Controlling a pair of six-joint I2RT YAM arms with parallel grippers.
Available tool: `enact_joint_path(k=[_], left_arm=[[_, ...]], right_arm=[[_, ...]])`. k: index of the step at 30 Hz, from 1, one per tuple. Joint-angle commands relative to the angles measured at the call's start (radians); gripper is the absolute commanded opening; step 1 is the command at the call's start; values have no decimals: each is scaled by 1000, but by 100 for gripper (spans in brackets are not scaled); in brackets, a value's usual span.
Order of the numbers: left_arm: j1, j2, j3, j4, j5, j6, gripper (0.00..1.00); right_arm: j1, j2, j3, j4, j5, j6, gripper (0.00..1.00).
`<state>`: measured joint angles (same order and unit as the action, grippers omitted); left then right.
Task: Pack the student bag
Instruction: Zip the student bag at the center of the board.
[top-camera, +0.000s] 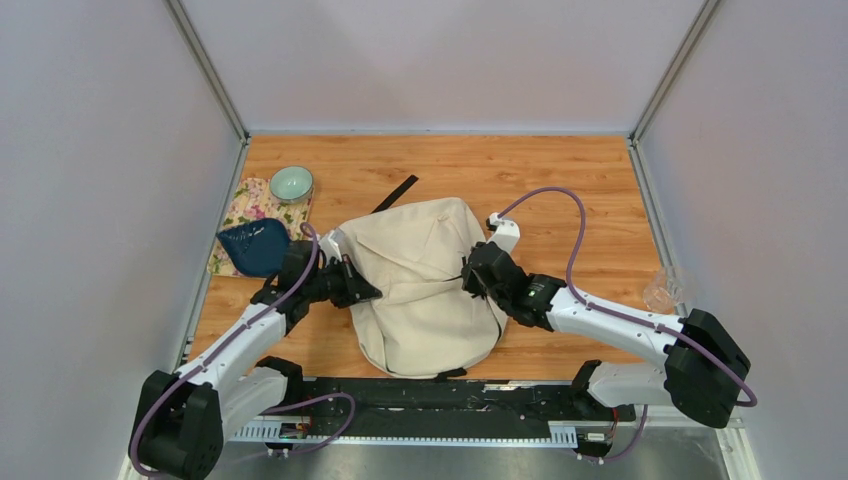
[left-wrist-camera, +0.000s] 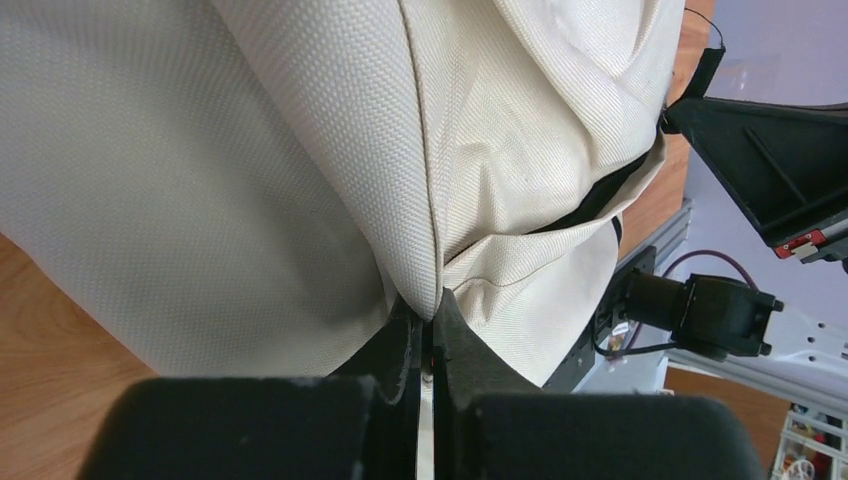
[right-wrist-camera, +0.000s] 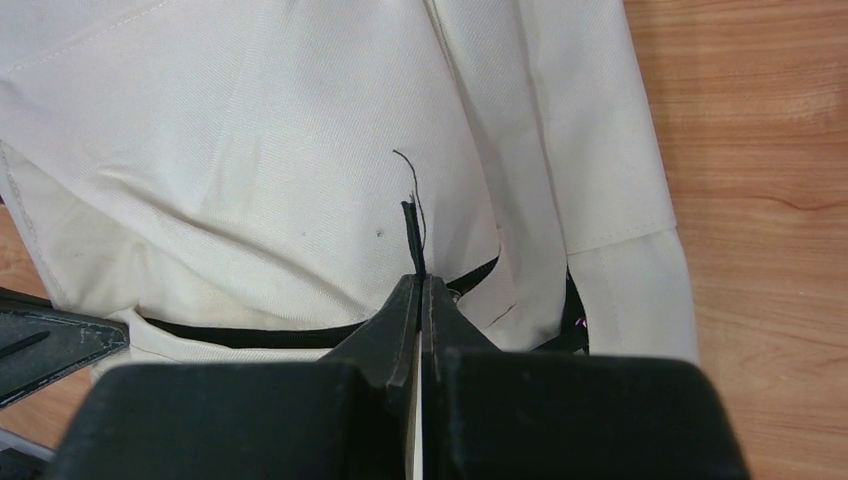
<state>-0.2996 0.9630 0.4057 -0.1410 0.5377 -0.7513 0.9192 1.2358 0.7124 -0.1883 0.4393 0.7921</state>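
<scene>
The cream-beige student bag (top-camera: 425, 285) lies in the middle of the wooden table. My left gripper (top-camera: 366, 290) is at its left edge, shut on a pinched fold of the bag's fabric (left-wrist-camera: 425, 290). My right gripper (top-camera: 472, 272) is at the bag's right side, shut on a thin black zipper pull tab (right-wrist-camera: 412, 235) that sticks up from the black zipper line (right-wrist-camera: 250, 335). In the right wrist view the bag (right-wrist-camera: 250, 150) fills most of the frame. In the left wrist view the bag (left-wrist-camera: 200, 180) hangs bunched above the fingers.
A dark blue pouch (top-camera: 255, 247) lies on a floral cloth (top-camera: 245, 205) at the left, with a pale green bowl (top-camera: 291, 183) behind it. A black strap (top-camera: 397, 193) lies behind the bag. A clear glass (top-camera: 663, 290) stands at the right edge.
</scene>
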Motion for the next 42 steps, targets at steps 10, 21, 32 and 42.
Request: enact_joint_path(k=[10, 21, 32, 42], left_arm=[[13, -21, 78, -213, -111, 205, 0], [94, -32, 42, -213, -58, 222, 0], [96, -7, 32, -161, 27, 219, 10], [94, -33, 1, -151, 45, 195, 28]], right_arm=[[-282, 43, -42, 1, -125, 4, 0], [-347, -36, -125, 36, -185, 30, 0], [-347, -191, -192, 30, -241, 32, 46], [-341, -237, -229, 156, -471, 108, 41]])
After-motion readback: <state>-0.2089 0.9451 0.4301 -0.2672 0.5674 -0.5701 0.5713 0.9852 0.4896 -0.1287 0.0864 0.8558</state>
